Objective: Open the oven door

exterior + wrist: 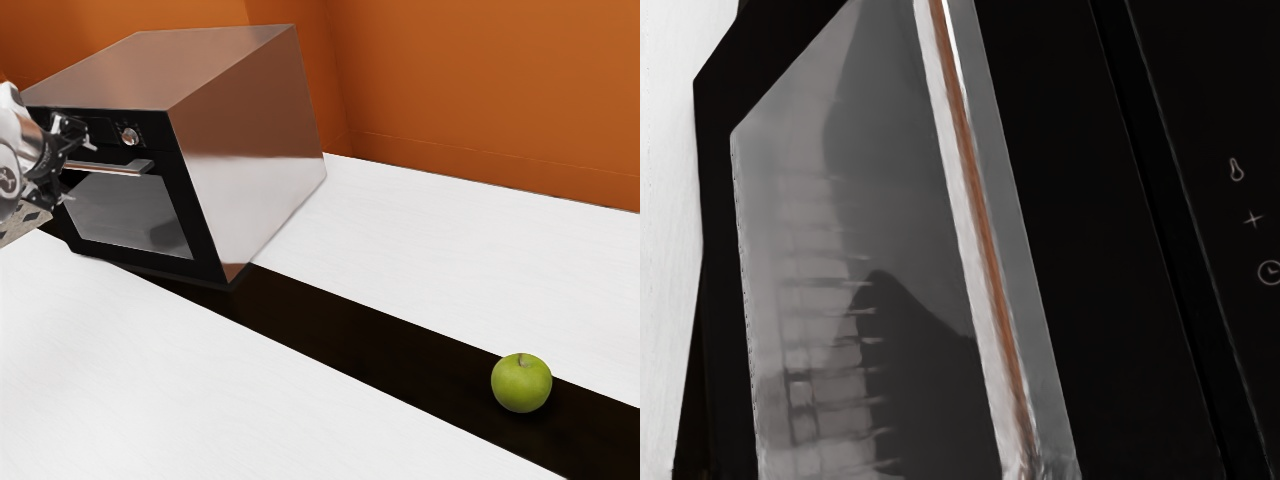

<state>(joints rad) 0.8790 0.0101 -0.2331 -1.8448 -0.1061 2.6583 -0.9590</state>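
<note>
Tool (pixel 80 171) is at the far left of the exterior view, in front of the oven (pixel 240 150), its state wide: one finger sits higher in the frame, the other lower, with a clear gap between them. The near-level handle (pixel 125 167) of the oven door (pixel 178 190) runs toward this gap from the frame's right. No grip on the handle is observed; whether either finger touches it cannot be told.

Oven door occupies the left part of the frame, on the oven's black front, and is found closed. Its window (pixel 130 212) lies below the handle. Above the handle is the control panel (pixel 95 130), fitted with a round metallic knob (pixel 130 137).

In the wrist view, the handle crosses at a slant between the window, which carries grey reflections, and the panel. Three pale symbols are noted on the panel: a thermometer, a cross and a clock.

White worktop (pixel 130 370) carries the oven; a black strip (pixel 350 335) crosses it toward the lower right of the exterior view. One green apple (pixel 521 384) rests on that strip, at lower right, well apart from the oven. Orange walls (pixel 480 90) stand behind.
</note>
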